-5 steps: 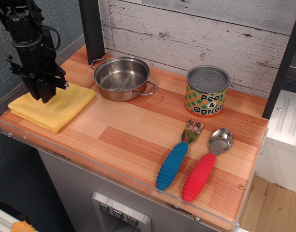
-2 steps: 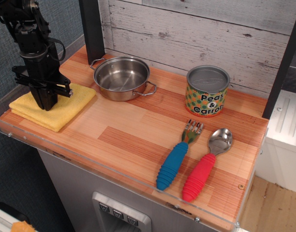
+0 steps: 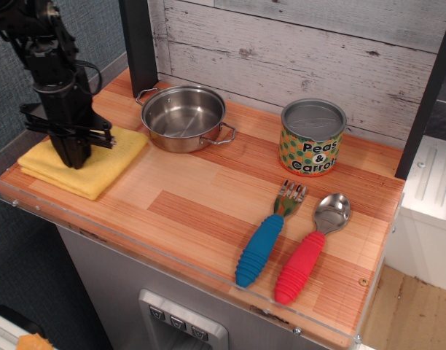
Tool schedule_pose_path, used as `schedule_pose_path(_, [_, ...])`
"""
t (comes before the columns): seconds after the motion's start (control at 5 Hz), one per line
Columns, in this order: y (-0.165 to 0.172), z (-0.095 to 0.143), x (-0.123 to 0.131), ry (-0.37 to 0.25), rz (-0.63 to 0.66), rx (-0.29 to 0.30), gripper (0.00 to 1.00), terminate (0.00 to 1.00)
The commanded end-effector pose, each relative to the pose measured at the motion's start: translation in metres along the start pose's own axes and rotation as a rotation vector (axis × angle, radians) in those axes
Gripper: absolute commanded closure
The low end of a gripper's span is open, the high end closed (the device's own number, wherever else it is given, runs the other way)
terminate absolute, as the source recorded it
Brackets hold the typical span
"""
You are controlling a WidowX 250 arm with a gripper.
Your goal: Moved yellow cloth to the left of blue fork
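Yellow cloth [image 3: 84,164] at far left of counter, my pincer [image 3: 71,159] pressed onto it, closure not discernible; grasp step under way, next: slide it right along the counter, stopping just left of fork [image 3: 263,240].

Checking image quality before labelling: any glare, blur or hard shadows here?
In the one camera view: sharp overall; soft highlights inside the steel pot; the gripper is dark with little detail, throwing a faint shadow on the yellow cloth; the blue fork is evenly lit.
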State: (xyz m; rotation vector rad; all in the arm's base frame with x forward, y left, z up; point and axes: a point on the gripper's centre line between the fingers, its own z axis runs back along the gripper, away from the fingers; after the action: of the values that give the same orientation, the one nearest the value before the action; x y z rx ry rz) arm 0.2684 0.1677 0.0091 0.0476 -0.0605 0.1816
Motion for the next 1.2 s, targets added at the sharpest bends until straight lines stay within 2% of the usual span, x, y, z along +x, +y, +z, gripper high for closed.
schedule_pose_path(0.0, [-0.038,0.016,0.000,0.000,-0.023,0.015,1.00,0.00])
schedule_pose_path(0.8, [-0.084,0.018,-0.009,0.067,-0.020,-0.005,1.00,0.00])
schedule_pose_path(1.0, [-0.098,0.021,-0.009,0.066,-0.020,-0.014,1.00,0.00])
